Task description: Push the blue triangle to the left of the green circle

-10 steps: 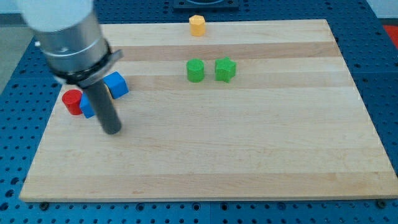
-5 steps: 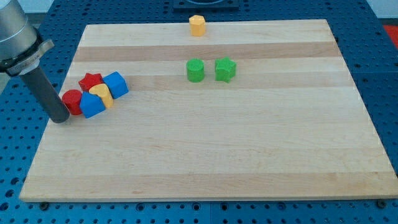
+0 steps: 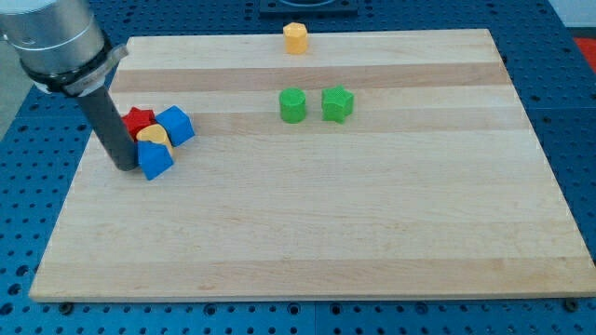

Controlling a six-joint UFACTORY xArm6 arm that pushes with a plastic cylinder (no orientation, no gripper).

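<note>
The blue triangle is judged to be a light, rigid block with hard faces that should slide easily on the smooth wooden board. No claw is fitted to this arm, so nothing can be spread or pinched; the block can only be shoved by my tip, and contact is best made on the face turned toward the board's left edge, square to the middle, since an off-centre push is likely to spin so small a piece or let it slip aside.

The blue triangle is seen as a small, bright blue, wedge-like block with a paler top face. It lies near the board's left edge, roughly midway between the top and bottom edges, at the bottom of a tight cluster. It is touched above by a yellow block, whose shape is not clear, with a red star and a blue cube just beyond. My tip rests just beside the triangle on its left-edge side, seemingly touching it.

The green circle stands well apart, toward the top edge near the board's middle, with a second green block just beside it.
</note>
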